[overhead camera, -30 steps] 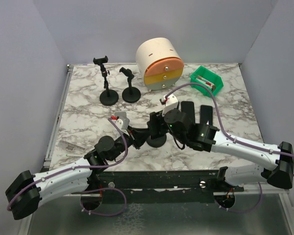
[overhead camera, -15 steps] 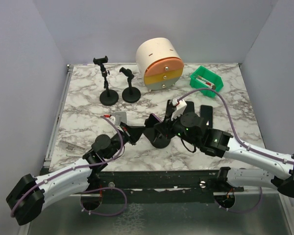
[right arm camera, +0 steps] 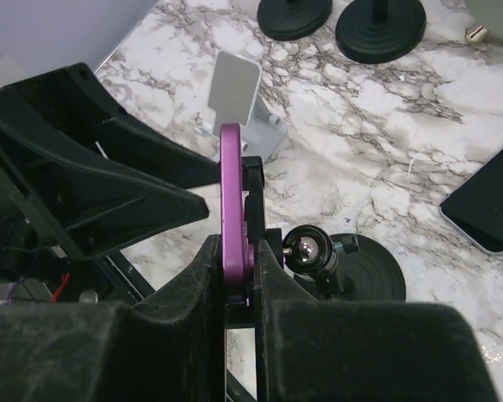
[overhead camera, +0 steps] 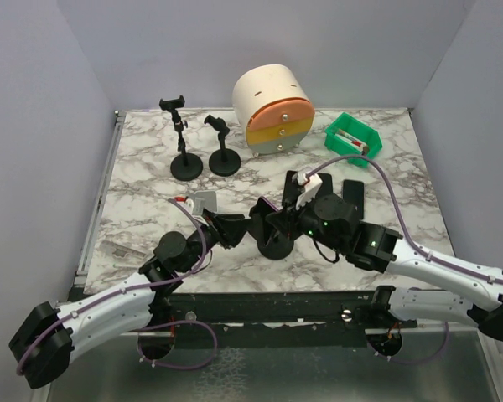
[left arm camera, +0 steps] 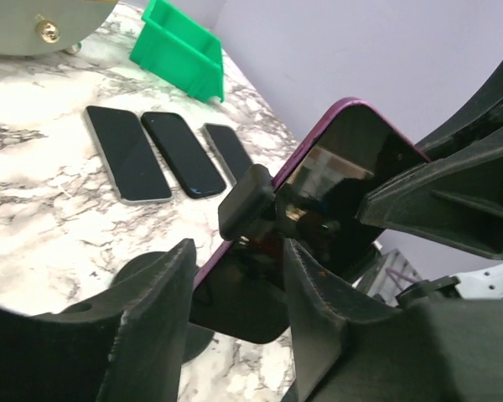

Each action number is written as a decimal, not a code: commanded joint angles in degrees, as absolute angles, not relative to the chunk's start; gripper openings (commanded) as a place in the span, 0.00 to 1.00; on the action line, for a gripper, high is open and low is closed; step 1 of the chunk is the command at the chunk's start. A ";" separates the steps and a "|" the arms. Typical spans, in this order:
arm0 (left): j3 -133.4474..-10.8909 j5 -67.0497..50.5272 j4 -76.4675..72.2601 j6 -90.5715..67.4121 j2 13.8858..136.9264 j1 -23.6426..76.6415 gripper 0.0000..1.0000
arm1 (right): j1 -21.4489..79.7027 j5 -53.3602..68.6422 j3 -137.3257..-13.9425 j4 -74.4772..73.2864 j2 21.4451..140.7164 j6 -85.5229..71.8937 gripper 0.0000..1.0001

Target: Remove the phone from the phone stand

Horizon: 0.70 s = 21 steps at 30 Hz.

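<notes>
Purple phone (right arm camera: 232,201) between right fingers (right arm camera: 194,289)

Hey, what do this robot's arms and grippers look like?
The left arm and right arm have white links and black joints. A purple cable loops along each. The left gripper and right gripper have thick matte-black wedge fingers.

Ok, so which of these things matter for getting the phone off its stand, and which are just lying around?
For the job:
purple-cased phone
black round-based phone stand holding it
right gripper, pinching the phone's edge
left gripper, at the stand

Lying about:
two empty black stands
cream drum with coloured drawers
green plastic bin
three dark phones lying flat
small grey folding stand
</notes>
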<state>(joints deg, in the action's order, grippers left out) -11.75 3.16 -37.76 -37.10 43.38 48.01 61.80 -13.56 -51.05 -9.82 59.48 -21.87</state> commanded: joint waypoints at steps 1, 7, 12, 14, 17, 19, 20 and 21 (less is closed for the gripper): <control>-14.41 0.10 -33.04 -35.86 40.18 47.99 0.53 | 61.88 -11.11 -47.33 -2.71 52.72 -15.66 0.00; -16.43 0.07 -27.09 -32.43 35.32 47.99 0.62 | 61.92 -6.62 -43.09 -0.96 45.73 -9.58 0.00; -19.37 -3.65 -27.07 -31.12 39.17 47.99 0.62 | 61.93 -4.31 -41.71 0.91 45.00 -9.42 0.00; -20.67 -5.79 -27.02 -31.03 41.71 48.05 0.62 | 61.96 -3.86 -41.60 1.49 45.15 -8.28 0.00; -22.33 -9.01 -27.00 -30.30 44.75 48.00 0.58 | 61.96 -4.00 -42.55 1.03 46.26 -6.79 0.00; -22.31 -8.93 -26.98 -30.31 45.37 48.00 0.57 | 61.96 -4.12 -43.26 0.56 46.57 -6.40 0.00; -22.01 -8.65 -26.98 -30.34 45.17 47.99 0.56 | 61.95 -4.09 -43.46 0.53 46.58 -6.23 0.00; -21.80 -8.29 -27.02 -30.28 44.72 47.99 0.55 | 61.96 -3.92 -43.63 0.53 46.54 -5.94 0.00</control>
